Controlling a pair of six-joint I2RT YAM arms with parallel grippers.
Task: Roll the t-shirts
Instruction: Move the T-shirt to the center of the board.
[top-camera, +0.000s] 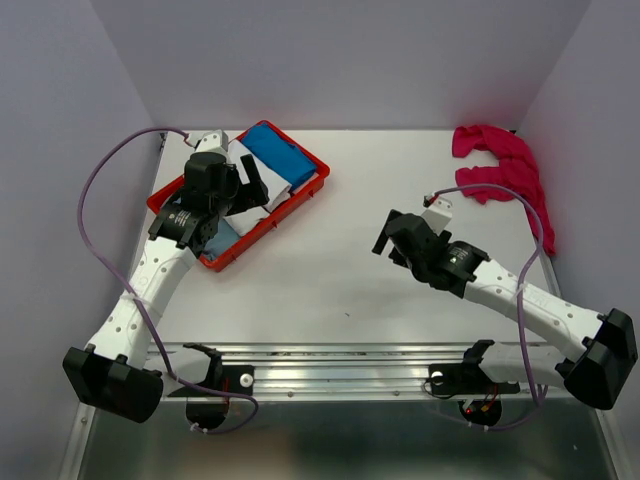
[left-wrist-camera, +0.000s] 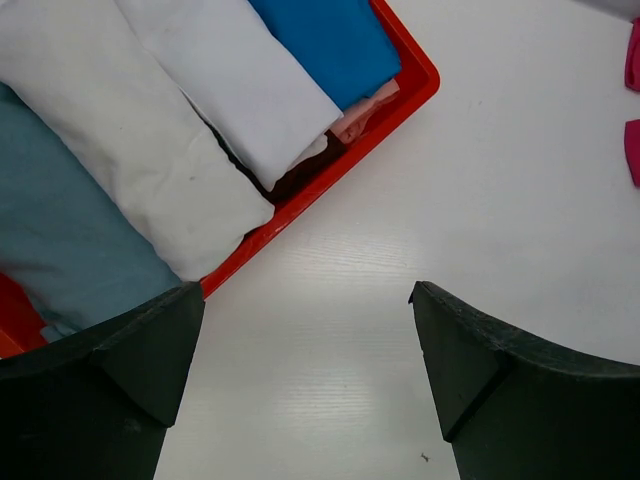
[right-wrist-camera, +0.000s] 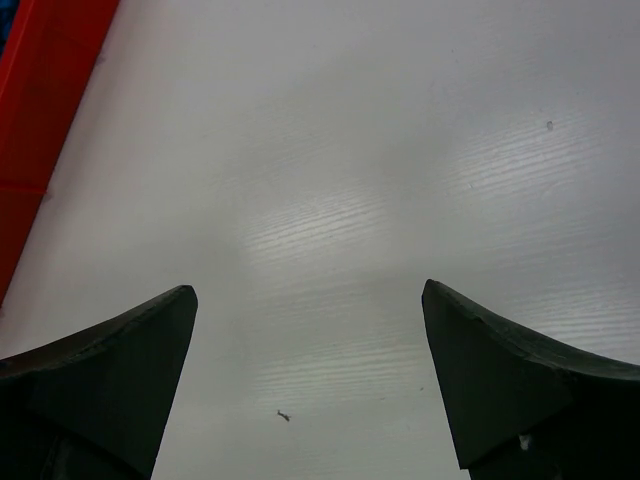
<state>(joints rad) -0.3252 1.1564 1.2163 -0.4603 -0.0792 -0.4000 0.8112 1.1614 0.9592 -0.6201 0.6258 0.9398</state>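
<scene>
Seeing the top view first: pink tee (top-camera: 505, 170) lies crumpled at upper right of the white table (top-camera: 330, 280). Blue tee (top-camera: 278, 152) sits rolled in the red tray (top-camera: 320, 166) at upper left, with lilac walls (top-camera: 350, 60) around. My left gripper (top-camera: 252, 183) hangs over the tray, right gripper (top-camera: 388, 234) mid-frame.

Left wrist: jaws apart, holding nothing. Two white tees (left-wrist-camera: 130, 150) and a grey-blue tee (left-wrist-camera: 60, 240) lie rolled side by side, upper left.

Right wrist: jaws apart over the glossy table, tray edge at upper left.
</scene>
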